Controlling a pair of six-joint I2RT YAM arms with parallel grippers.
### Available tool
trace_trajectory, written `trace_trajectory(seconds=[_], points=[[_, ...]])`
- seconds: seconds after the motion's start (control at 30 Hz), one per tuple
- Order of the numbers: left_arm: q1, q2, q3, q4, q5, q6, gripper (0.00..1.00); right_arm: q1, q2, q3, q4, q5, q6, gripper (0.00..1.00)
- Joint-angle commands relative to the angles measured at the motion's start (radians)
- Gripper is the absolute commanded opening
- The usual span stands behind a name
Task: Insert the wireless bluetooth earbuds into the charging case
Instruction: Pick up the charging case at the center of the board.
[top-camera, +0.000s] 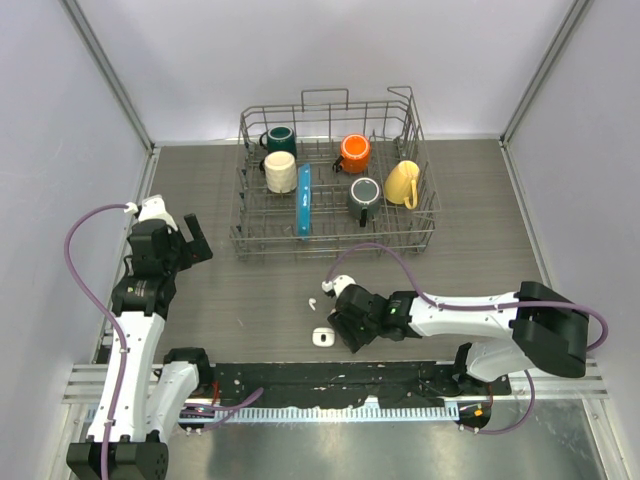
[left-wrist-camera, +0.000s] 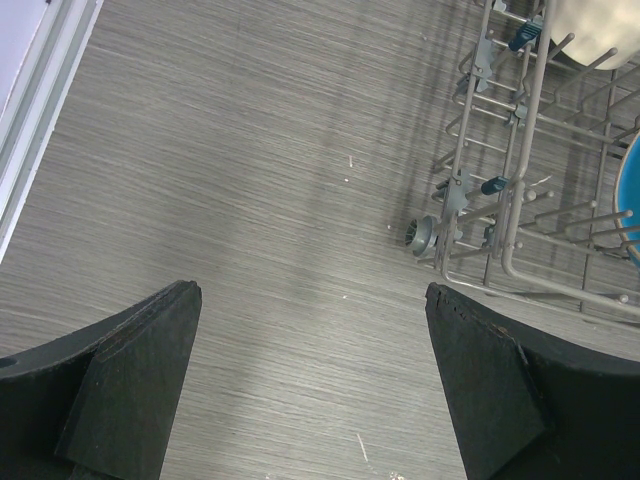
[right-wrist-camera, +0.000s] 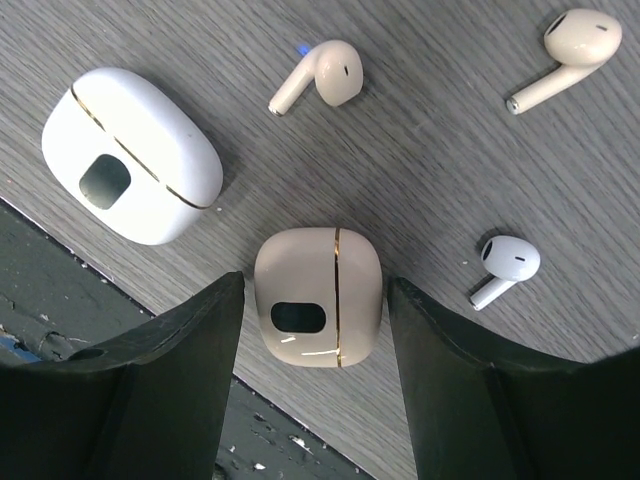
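Observation:
Two closed charging cases lie near the table's front edge: a white one and a pale pink-beige one. My right gripper is low over the beige case, open, with a finger on each side and a thin gap to both. Beyond it, two beige earbuds and a white earbud lie loose on the wood. In the top view the beige case is hidden under the gripper. My left gripper hangs wide open over bare table at the left, holding nothing.
A wire dish rack stands at the back. It holds a green mug, a cream mug, an orange mug, a yellow mug, a dark mug and a blue plate. A black strip borders the table's near edge.

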Motion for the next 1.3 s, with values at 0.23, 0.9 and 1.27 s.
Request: trace_trajectory(seconds=[0.23, 0.9, 1.27], points=[[-0.004, -0.008, 0.003, 0.013, 0.004, 0.009, 1.00, 0.007, -0.035, 0.017, -0.040, -0.003, 0.024, 0.65], [-0.004, -0.028, 0.110, -0.092, 0.256, -0.040, 1.00, 0.013, -0.173, 0.086, -0.116, 0.059, 0.018, 0.17], [-0.004, -0.131, 0.149, -0.068, 0.528, -0.193, 1.00, 0.015, -0.267, 0.232, -0.138, 0.153, -0.051, 0.03]])
